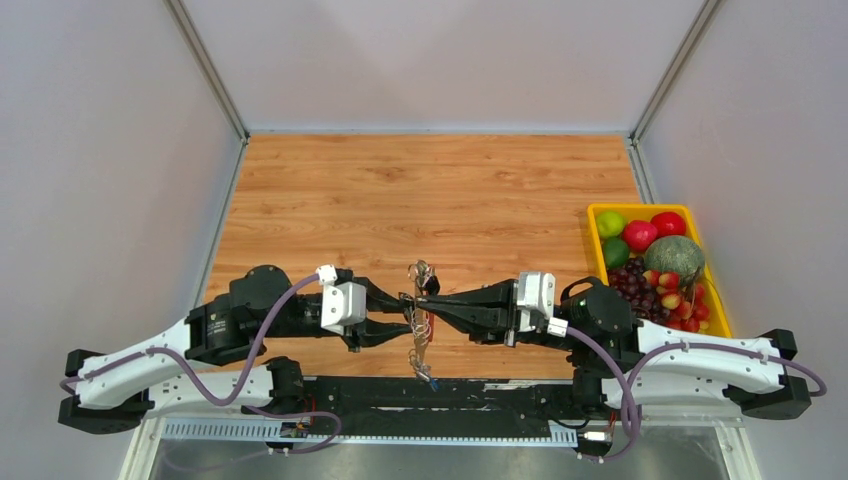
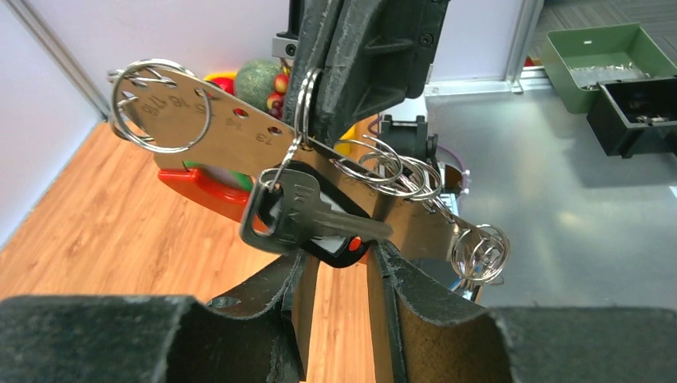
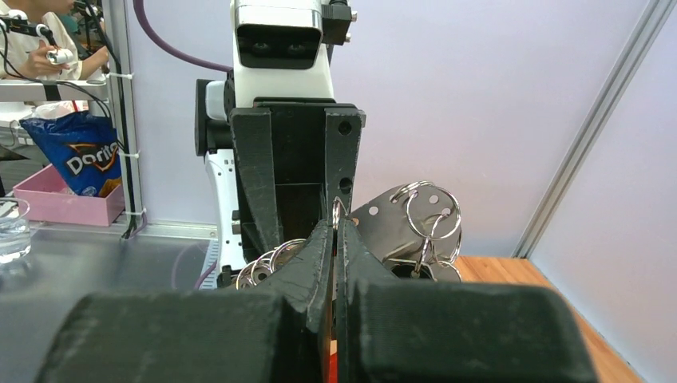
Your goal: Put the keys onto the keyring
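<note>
Keyring hangs between the two arms, over the wooden table.
Right gripper is clenched on one of its split rings. A silver key dangles there, and the left gripper has its jaws parted beneath.

Left hand left of keyring; right hand right.
</note>
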Controlling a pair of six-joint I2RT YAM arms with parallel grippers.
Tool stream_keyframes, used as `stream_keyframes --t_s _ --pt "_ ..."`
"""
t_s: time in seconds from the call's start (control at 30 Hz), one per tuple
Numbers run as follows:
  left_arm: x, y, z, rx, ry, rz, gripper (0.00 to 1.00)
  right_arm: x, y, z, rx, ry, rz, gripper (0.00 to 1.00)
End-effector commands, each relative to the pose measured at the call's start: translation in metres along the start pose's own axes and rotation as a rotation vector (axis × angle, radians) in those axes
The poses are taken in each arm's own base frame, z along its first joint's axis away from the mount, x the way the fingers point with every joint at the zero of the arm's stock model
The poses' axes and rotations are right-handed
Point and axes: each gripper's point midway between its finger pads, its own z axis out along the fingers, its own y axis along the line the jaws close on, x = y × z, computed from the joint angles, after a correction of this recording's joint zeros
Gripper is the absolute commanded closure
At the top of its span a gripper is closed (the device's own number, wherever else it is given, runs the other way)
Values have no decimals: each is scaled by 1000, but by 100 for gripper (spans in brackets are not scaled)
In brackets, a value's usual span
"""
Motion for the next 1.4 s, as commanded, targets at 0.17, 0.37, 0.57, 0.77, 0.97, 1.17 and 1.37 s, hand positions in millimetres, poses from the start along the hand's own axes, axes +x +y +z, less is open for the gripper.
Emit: stream_keyframes --t_s 0.17,0.37,0.57,0.77,0.97,1.17,1.37 --pt "-12 -7 -16 15 -30 -12 62 -43 -8 4 28 -129 -12 100" --pt "-21 1 -30 -39 -35 9 60 -44 -8 3 29 -131 -5 100" --pt "-37 6 -39 -67 -79 37 59 -37 -7 4 27 -107 0 100" --pt "-53 7 -41 -70 -143 72 59 -27 -4 4 13 -80 8 100" --pt "-64 9 -40 -75 -189 114 54 -24 1 5 -9 -72 25 100" --pt "-75 13 -38 -91 -235 142 48 -22 4 6 -25 -67 28 100" --pt "-78 15 -28 -85 -240 167 47 -19 8 6 -42 -63 31 100"
